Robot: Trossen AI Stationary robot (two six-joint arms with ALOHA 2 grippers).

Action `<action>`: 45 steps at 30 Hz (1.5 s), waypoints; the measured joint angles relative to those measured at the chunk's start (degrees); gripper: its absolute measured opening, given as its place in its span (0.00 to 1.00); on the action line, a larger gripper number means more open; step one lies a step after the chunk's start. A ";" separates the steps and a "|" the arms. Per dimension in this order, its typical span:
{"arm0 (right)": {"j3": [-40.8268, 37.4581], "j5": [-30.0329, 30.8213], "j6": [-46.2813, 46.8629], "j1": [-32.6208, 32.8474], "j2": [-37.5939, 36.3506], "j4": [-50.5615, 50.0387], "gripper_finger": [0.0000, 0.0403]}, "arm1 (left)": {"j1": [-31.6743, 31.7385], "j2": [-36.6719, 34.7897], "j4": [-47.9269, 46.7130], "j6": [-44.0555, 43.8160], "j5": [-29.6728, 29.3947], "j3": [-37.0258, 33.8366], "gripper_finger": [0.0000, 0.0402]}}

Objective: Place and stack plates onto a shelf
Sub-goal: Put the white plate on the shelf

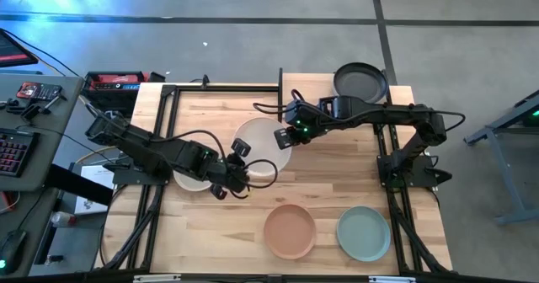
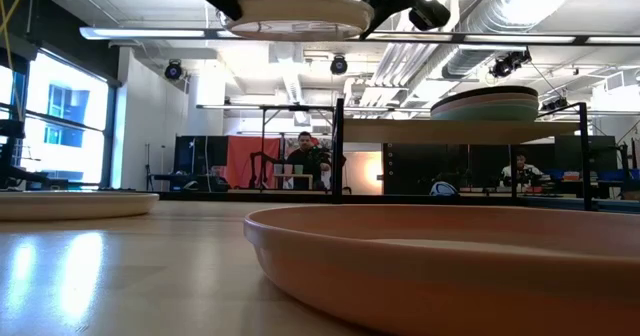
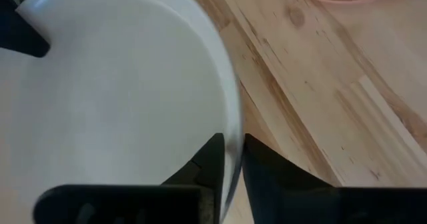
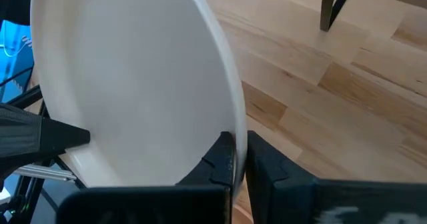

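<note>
A white plate (image 1: 263, 144) hangs level above the middle of the table, high up in the low view (image 2: 298, 14). My left gripper (image 1: 244, 168) is shut on its near-left rim. My right gripper (image 1: 286, 135) is shut on its far-right rim. At the table's far right stands the shelf (image 1: 313, 86), its board (image 2: 450, 132) raised on black uprights. A black plate (image 1: 360, 81) lies on top of it, over other plates (image 2: 485, 106). A cream plate (image 1: 190, 182) rests flat on the table under my left arm. My left gripper has the white plate's rim (image 3: 233, 141) between its two fingers, one finger (image 3: 212, 159) on the inside and one (image 3: 270, 174) outside. It comes slanting down from the table's left. The plate is lifted clear and about level. My right gripper pinches the opposite rim (image 4: 237, 127) between its two fingers, one finger (image 4: 220, 161) inside the plate and one (image 4: 273, 171) outside. It comes slanting down from the table's right. The plate stays clear of the table.
A terracotta plate (image 1: 290, 231) and a sage green plate (image 1: 364, 233) lie flat near the table's front edge; the terracotta one fills the low view's foreground (image 2: 450, 266). Black frame rails (image 1: 160, 148) run along both sides. People sit in the room behind.
</note>
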 joint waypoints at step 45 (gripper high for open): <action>0.00 -1.69 -22.99 -28.68 -5.79 -14.80 0.00 | 12.74 -0.15 1.75 -10.55 -1.18 0.00 0.26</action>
